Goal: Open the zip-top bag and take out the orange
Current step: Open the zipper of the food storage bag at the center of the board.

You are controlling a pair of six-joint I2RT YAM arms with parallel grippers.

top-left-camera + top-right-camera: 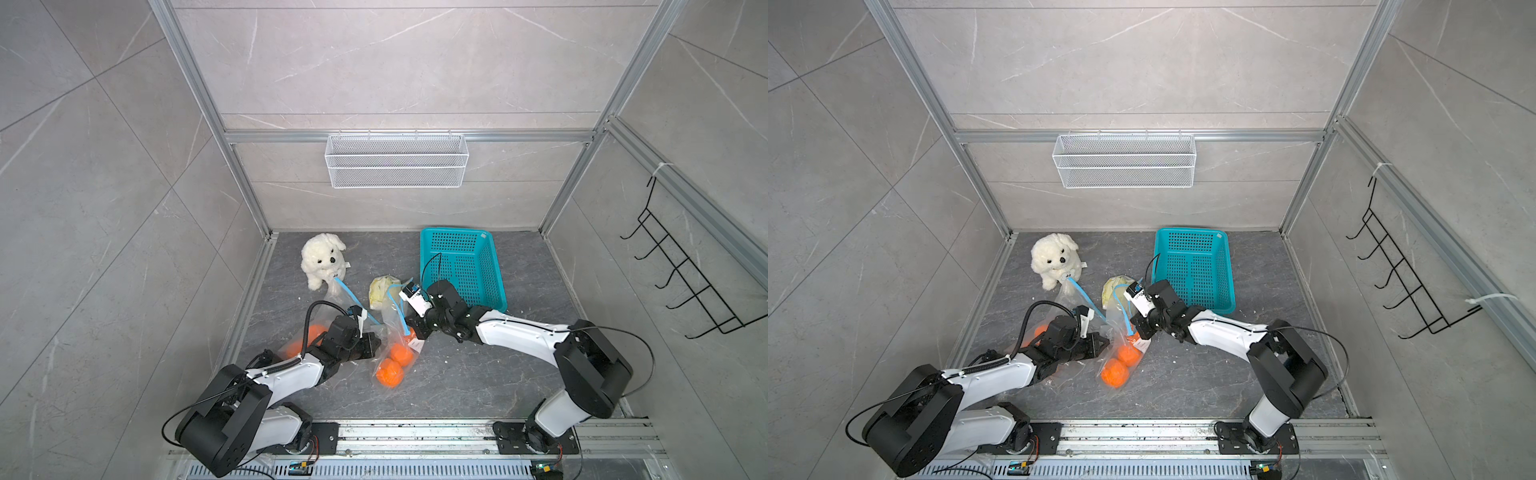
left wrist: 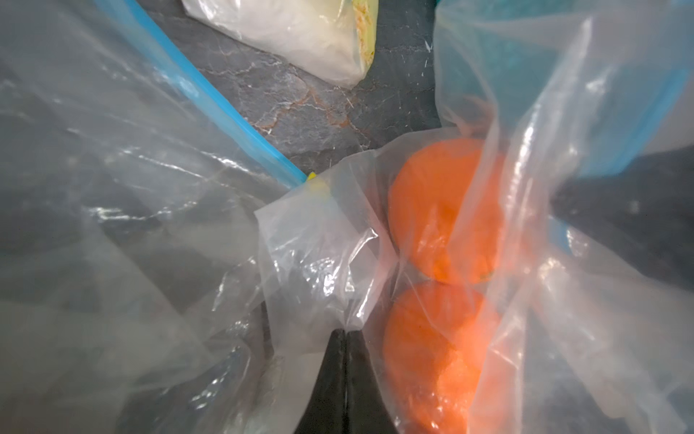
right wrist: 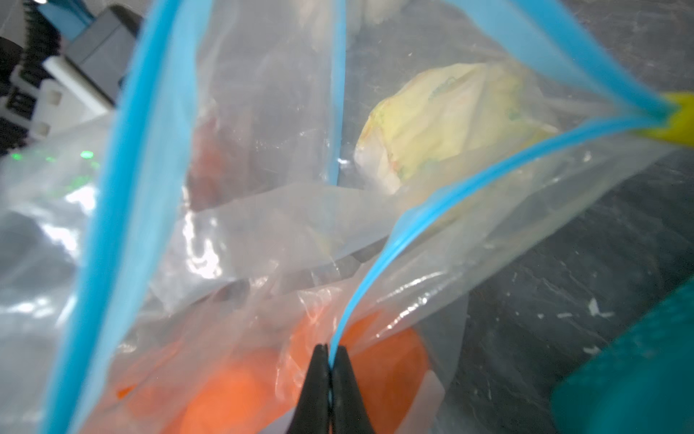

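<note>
**Item 1. Plush dog** (image 1: 322, 258): white, at the left rear of the dark stone tabletop (image 1: 457, 374). The blue strip of the nearest bag ends against its front.

**Item 2. Left zip-top bag** (image 1: 332, 298): clear film, running from the dog toward the left arm and partly under it. Orange fruit (image 1: 316, 332) shows through the film beside the arm.

**Item 3. Left gripper** (image 2: 345, 332): low between the two bags. Its jaws are together, pinching a plastic fold (image 2: 319, 255). Which bag the fold belongs to cannot be told.

**Item 4. Middle zip-top bag** (image 1: 390, 322): clear, with its lower end on the tabletop. The oranges (image 1: 390, 372) are inside at the bottom, touching one another, just beside the left gripper's tips. In the right wrist view the mouth gapes, with a yellow slider (image 3: 676, 116) at its far end.

**Item 5. Yellowish wrapped bundle** (image 1: 384, 291): on the tabletop behind the middle bag.

**Item 6. Right gripper** (image 3: 329, 347): over the oranges, jaws clamped on the middle bag's blue zip strip (image 3: 432, 210).

**Item 7. Teal basket** (image 1: 492, 266): perforated plastic, at the right rear, just beyond the right arm's wrist.
</note>
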